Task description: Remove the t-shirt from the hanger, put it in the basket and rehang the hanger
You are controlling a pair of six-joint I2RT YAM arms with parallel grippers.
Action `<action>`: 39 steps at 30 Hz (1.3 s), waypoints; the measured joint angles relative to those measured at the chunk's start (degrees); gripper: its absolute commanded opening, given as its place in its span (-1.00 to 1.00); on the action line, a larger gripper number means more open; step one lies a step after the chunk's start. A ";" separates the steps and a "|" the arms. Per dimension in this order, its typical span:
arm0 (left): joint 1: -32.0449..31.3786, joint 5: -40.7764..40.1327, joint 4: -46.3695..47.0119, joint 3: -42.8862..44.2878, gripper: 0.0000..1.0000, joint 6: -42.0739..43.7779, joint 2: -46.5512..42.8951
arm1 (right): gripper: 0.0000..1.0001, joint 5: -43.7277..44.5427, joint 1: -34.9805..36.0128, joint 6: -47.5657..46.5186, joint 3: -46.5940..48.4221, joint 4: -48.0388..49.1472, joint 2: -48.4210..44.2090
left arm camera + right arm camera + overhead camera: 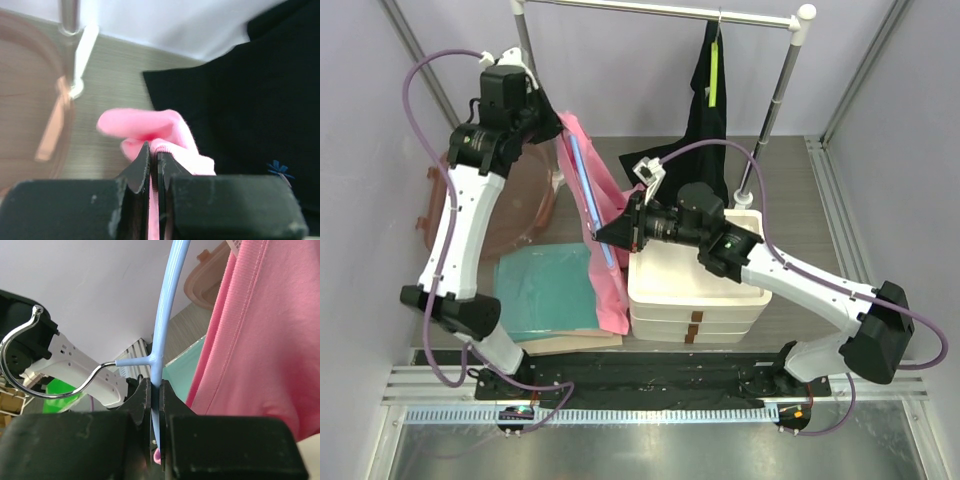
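Note:
A pink t-shirt point(603, 262) hangs between the two arms over the table, draped beside a light blue hanger point(590, 198). My left gripper point(552, 122) is shut on a fold of the pink t-shirt point(155, 132) at its upper end. My right gripper point(603, 236) is shut on the blue hanger point(167, 310) just below its metal hook point(27, 350). In the right wrist view the pink t-shirt point(260, 340) hangs to the right of the hanger bar, apart from it higher up.
A black garment point(712, 110) hangs from the rail point(660, 10) at the back. White stacked bins point(695, 295) sit under the right arm. A flat teal object point(545, 290) lies at the left, beside a brownish tub point(515, 205).

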 measured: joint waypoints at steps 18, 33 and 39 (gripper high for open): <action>3.87 19.65 24.70 -26.40 -1.00 -5.14 -31.54 | -0.98 -6.40 1.84 14.10 14.01 -4.35 7.23; 4.13 17.84 18.71 -28.63 -0.98 -6.27 -25.55 | -0.98 -3.28 -1.03 24.55 17.29 -3.69 7.72; 4.15 19.15 18.71 -29.35 0.48 -5.97 -26.56 | -0.98 -2.93 -3.04 28.63 17.55 -0.48 9.31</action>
